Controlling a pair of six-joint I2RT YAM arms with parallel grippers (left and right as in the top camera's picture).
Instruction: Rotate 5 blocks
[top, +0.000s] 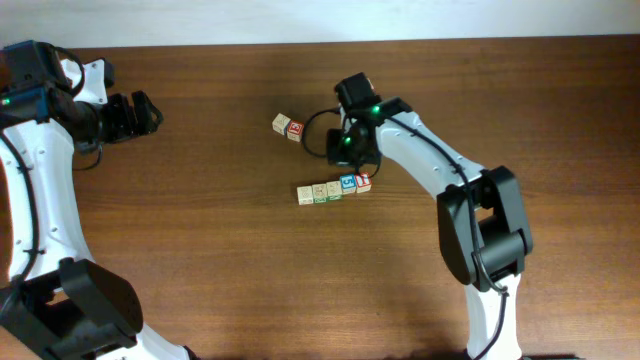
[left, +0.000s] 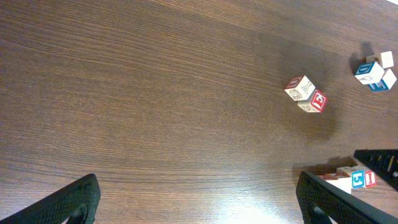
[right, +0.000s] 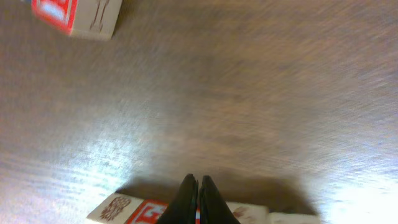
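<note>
The 5 blocks (top: 334, 188) lie joined in one slightly slanted line mid-table, with the plain one at the left, two green ones, then blue and red at the right. My right gripper (top: 356, 168) is shut with nothing in it. Its tips are just behind the line's right end, and I cannot tell if they touch. In the right wrist view the shut gripper (right: 198, 182) points down over the row (right: 140, 211). My left gripper (top: 150, 112) stands wide open and empty far to the left. The left wrist view shows this open gripper (left: 199, 211) and the line's end (left: 357, 179).
A separate pair of cubes (top: 288, 126), one plain and one red-marked, sits behind and left of the line, also seen as the pair (left: 306, 93) and a red-marked cube (right: 74, 15). A small cluster with a blue cube (left: 375, 70) lies farther off.
</note>
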